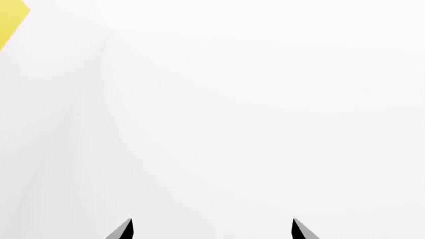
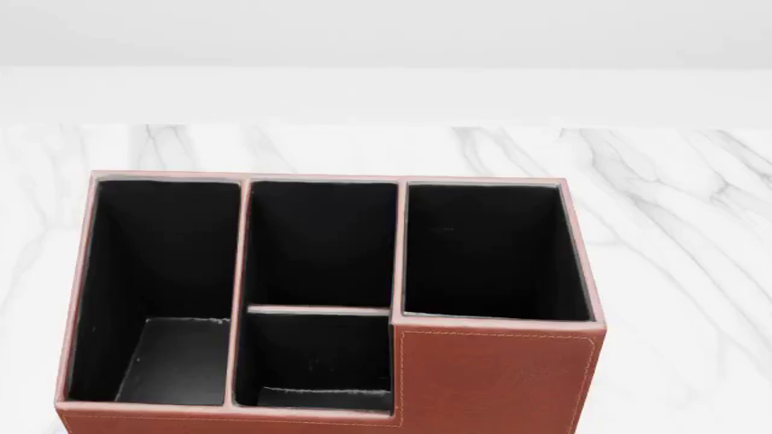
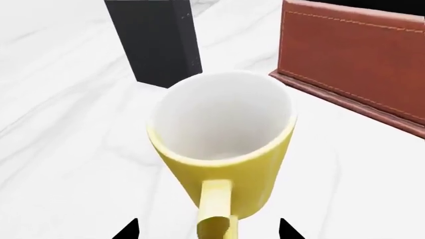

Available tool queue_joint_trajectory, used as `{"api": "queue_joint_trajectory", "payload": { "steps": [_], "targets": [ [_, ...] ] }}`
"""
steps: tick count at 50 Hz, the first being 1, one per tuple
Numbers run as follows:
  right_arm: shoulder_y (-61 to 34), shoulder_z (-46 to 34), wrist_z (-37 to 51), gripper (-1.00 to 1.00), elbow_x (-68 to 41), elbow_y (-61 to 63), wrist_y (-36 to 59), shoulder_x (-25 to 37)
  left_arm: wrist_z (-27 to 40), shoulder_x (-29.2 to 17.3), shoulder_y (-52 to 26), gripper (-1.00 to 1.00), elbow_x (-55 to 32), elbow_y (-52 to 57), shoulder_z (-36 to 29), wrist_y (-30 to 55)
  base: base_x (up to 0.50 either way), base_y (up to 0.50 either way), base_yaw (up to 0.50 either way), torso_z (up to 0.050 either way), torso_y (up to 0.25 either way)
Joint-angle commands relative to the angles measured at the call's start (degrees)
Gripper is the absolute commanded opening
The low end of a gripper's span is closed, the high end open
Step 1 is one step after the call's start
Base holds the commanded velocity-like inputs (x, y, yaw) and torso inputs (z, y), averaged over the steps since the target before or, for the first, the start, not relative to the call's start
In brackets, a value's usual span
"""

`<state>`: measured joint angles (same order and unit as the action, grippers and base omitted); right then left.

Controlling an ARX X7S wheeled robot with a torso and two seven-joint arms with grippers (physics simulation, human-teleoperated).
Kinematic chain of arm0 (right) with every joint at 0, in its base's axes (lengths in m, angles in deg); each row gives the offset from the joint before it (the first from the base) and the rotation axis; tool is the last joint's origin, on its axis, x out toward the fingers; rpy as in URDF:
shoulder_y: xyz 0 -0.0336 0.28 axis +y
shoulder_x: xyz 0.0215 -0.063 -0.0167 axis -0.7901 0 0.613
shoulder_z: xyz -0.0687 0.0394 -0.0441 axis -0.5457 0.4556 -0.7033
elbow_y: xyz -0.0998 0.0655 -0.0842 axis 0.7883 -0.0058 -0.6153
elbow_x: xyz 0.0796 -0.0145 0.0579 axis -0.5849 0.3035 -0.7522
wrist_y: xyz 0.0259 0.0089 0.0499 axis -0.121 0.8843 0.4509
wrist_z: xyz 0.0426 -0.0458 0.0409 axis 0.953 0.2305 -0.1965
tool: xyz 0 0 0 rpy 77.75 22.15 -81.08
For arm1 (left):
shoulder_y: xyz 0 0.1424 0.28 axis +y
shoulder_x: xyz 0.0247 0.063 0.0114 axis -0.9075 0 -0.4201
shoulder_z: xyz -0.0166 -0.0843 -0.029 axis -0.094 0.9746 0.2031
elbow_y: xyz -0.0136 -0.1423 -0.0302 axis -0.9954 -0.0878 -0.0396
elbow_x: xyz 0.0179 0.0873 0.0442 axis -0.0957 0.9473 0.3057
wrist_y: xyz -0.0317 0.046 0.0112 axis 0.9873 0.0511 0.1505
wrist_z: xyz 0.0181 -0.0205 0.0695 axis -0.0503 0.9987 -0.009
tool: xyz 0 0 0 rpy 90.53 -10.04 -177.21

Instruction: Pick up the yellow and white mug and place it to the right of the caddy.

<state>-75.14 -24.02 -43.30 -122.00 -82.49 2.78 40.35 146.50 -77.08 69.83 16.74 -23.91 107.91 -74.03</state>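
The caddy [image 2: 325, 298] stood on the marble bench [image 2: 675, 208] and filled most of the head view, its near side running off the bottom of the picture, so I could not tell how close it sat to the bench's near edge. Its far wall lay well short of the bench's far edge, with bare marble showing beyond it and to its right. Four black-lined compartments were open to view: a long one on the left, two in the middle with the nearer one shorter, and a taller section at the right with a stitched brown panel on its front. Neither arm showed in the head view. In the right wrist view the mug [image 3: 222, 149] stood upright on the marble, white inside and yellow outside, its handle [image 3: 216, 211] turned toward the camera. It sat near a corner of the caddy [image 3: 359, 64], apart from it, with a tall black block [image 3: 156, 40] just behind it. The right gripper [image 3: 207, 230] was spread, its two dark tips on either side of the handle and touching nothing. The left gripper [image 1: 211, 230] was also spread and held nothing, facing a plain white surface with a yellow patch [image 1: 10, 22] in one corner.
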Motion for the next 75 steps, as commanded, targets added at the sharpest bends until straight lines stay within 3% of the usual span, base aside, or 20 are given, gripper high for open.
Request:
{"api": "queue_joint_trajectory", "payload": {
  "steps": [1,16,17,45,75],
  "targets": [
    [0.6,0.8,-3.6,1.00,-2.1,-4.5,0.3,-1.4,0.0,0.0,0.0,1.00,0.2,0.0,-0.2,0.0,0.00,0.00,0.00,0.000,0.000],
    [0.5,1.5,-4.7,1.00,-2.5,-6.3,1.1,-2.2,0.1,0.0,0.0,1.00,0.5,0.0,-0.5,0.0,0.00,0.00,0.00,0.000,0.000],
    [0.5,1.7,-3.9,-1.00,-2.3,-6.3,1.1,-2.1,0.1,0.0,0.0,1.00,0.6,0.0,-0.5,0.0,0.00,0.00,0.00,0.000,0.000],
    [-1.1,1.3,0.3,-1.00,1.9,0.1,2.6,-0.4,-0.2,0.0,0.0,1.00,0.1,0.0,-0.2,0.0,0.00,0.00,0.00,0.000,0.000],
    [-14.1,2.1,22.2,-1.00,16.5,33.9,13.3,5.7,0.0,0.0,0.0,1.00,0.6,0.0,-0.7,0.0,0.00,0.00,0.00,0.000,0.000]
  ]
}}
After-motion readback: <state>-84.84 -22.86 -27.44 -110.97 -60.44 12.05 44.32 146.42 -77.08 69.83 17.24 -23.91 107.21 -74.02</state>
